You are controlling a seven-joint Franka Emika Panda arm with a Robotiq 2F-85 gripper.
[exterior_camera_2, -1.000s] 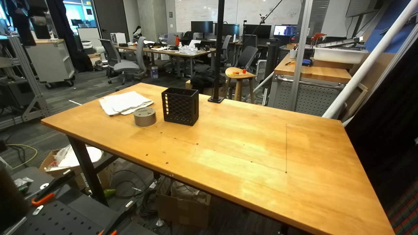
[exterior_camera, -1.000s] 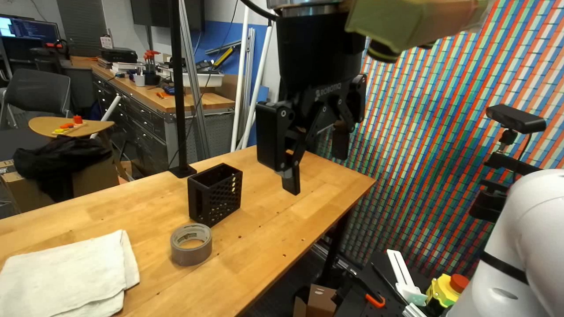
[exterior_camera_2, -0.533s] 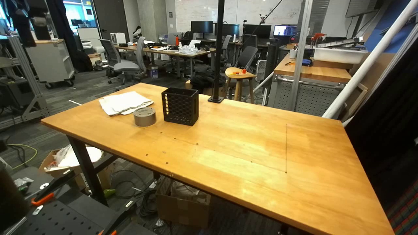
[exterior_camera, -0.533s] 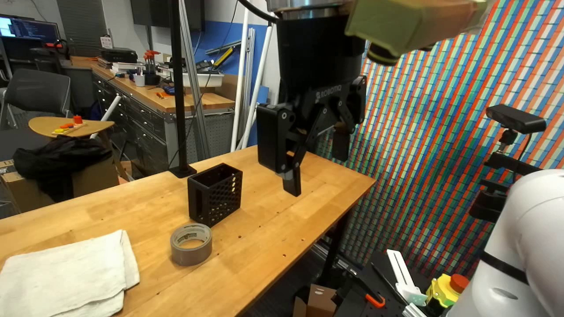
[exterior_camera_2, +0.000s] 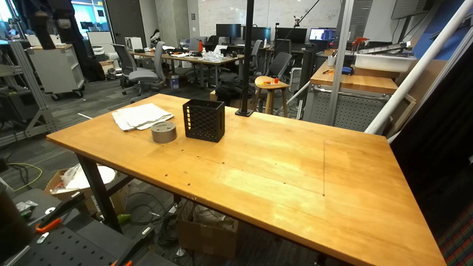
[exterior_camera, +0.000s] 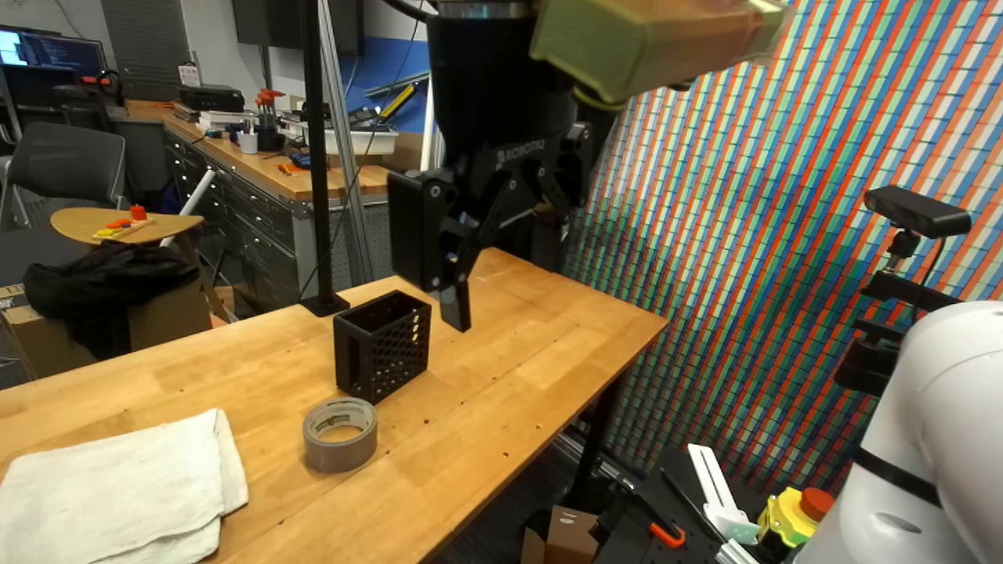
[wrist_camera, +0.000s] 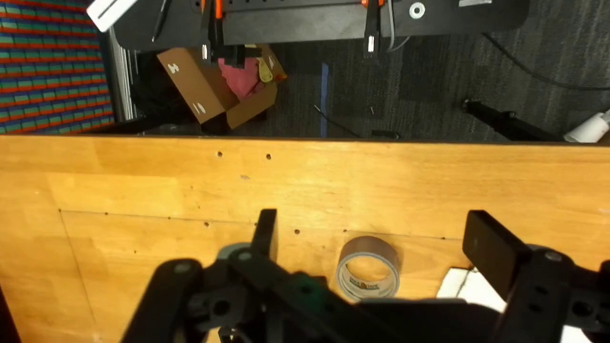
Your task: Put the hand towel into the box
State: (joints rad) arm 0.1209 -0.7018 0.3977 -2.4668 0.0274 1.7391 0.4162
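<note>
The hand towel (exterior_camera: 117,493) is a white folded cloth lying flat on the wooden table; it also shows in an exterior view (exterior_camera_2: 142,115). In the wrist view a corner of the towel (wrist_camera: 469,287) shows beside one finger; the gripper hides much of it. The box (exterior_camera: 384,345) is a black open-top crate with slotted sides, upright on the table, also in an exterior view (exterior_camera_2: 204,121). In the wrist view the gripper hides it nearly all. My gripper (exterior_camera: 504,282) is open and empty, high above the table, apart from box and towel; its fingers (wrist_camera: 371,231) spread wide.
A grey tape roll (exterior_camera: 340,435) stands between the towel and the box, also in an exterior view (exterior_camera_2: 163,132). A black pole (exterior_camera_2: 244,92) rises from the table's far edge near the box. The table's near edge (wrist_camera: 333,139) crosses the wrist view.
My gripper has moved left and slightly up in an exterior view, closer to the box. It stays open. The towel, box and tape roll have not moved.
</note>
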